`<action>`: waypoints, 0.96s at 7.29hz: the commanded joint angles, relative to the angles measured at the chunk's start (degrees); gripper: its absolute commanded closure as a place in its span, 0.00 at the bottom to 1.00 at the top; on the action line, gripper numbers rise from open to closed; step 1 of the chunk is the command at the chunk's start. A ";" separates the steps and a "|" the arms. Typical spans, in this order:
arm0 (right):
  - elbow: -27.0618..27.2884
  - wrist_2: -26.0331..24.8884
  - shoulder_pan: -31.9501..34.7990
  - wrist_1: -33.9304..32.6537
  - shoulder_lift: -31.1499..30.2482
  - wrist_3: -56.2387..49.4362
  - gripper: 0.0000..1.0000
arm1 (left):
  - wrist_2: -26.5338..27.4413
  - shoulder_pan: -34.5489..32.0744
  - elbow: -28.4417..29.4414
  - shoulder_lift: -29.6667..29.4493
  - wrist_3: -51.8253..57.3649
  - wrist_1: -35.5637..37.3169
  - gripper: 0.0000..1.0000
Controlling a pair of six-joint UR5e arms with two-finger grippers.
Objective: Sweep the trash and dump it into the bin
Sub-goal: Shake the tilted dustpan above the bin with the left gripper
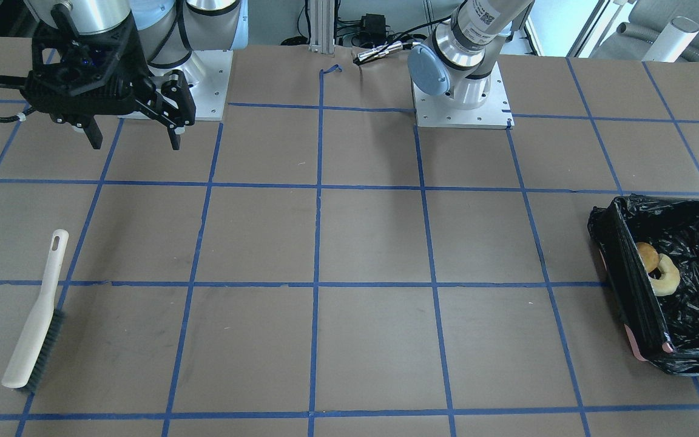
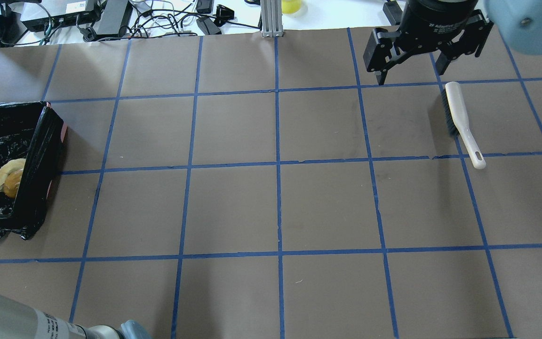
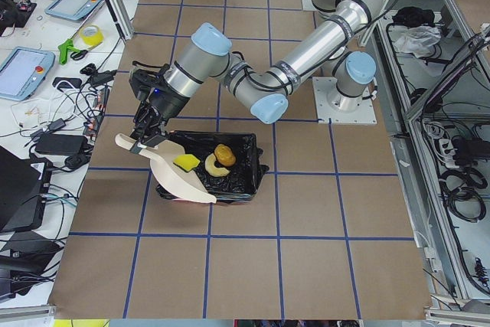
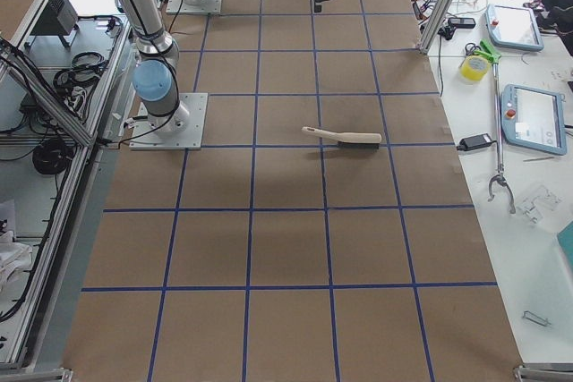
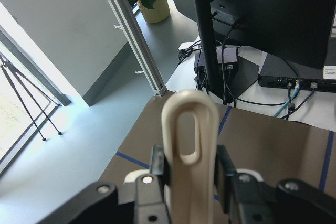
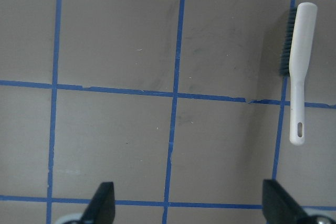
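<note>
Left fingers [image 5: 157, 167] clamped on both sides of the dustpan [image 3: 181, 178] handle, so left gripper [image 5: 189, 174] is closed on it; the looped handle end sticks up between the jaws in the wrist view. From the left side camera the left gripper [image 3: 145, 132] holds the dustpan tilted, its pan end over the near corner of the bin [image 3: 246, 177]. Trash: yellow-green wedge [image 3: 186, 162] sits at the pan's edge by the bin rim, can't tell whether it's on the pan or already inside. Orange lump [image 1: 647, 255] and tan crescent [image 1: 666, 280] lie touching each other inside the bin [image 1: 628, 273], on the black liner; pink rim shows at one corner. Right fingers [image 6: 103, 204] spread wide, nothing between them; right gripper [image 1: 133, 135] hangs above the table [image 2: 233, 207] well away from its own base, pointing down. Brush [image 1: 34, 315] lies flat on the table, bristles to one side, apart from the right gripper [image 2: 412, 71] and at the opposite end of the table from the bin. Brown table, blue tape grid.
</note>
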 commanded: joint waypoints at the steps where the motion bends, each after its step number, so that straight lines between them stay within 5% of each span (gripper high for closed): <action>1: 0.61 3.78 0.15 -0.53 -0.26 0.12 0.00 | 1.34 -2.39 -0.38 0.22 5.34 5.99 1.00; 5: 0.70 5.11 -0.81 0.00 -1.14 1.25 0.00 | 1.43 -3.80 -2.92 0.65 10.03 14.01 1.00; 7: 0.79 5.19 -0.82 -0.09 -1.14 5.03 0.00 | 9.47 -8.62 -4.86 2.32 10.20 14.20 1.00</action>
